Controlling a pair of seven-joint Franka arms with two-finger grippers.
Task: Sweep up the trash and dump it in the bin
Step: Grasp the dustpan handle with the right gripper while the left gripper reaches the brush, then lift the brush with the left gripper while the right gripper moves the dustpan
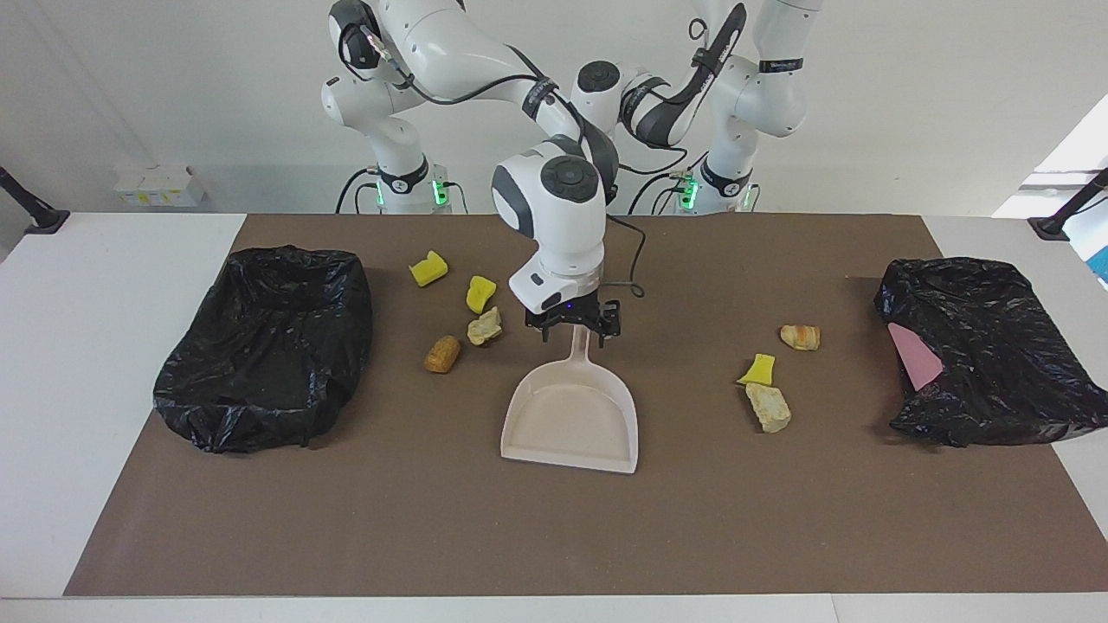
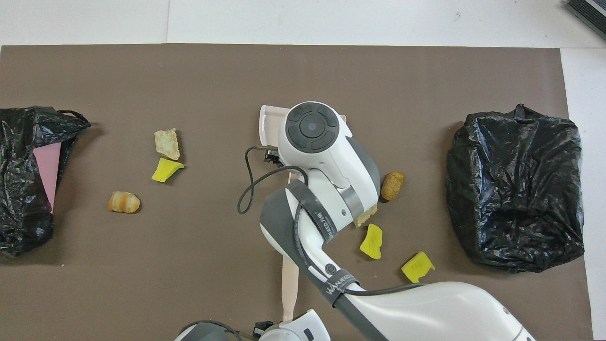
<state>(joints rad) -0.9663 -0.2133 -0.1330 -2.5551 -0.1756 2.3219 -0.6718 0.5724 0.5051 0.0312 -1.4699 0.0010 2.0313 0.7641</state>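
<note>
A beige dustpan lies mid-table, handle toward the robots. My right gripper stands open, still above that handle, on its way down; in the overhead view its wrist hides it. Several trash pieces lie loose: yellow wedges and tan lumps beside the black bin, and another yellow wedge with two more lumps toward the left arm's end. My left gripper is closing on a beige brush handle.
A second black bag with something pink showing in it sits at the left arm's end of the brown mat. White table borders the mat on every side but the robots'.
</note>
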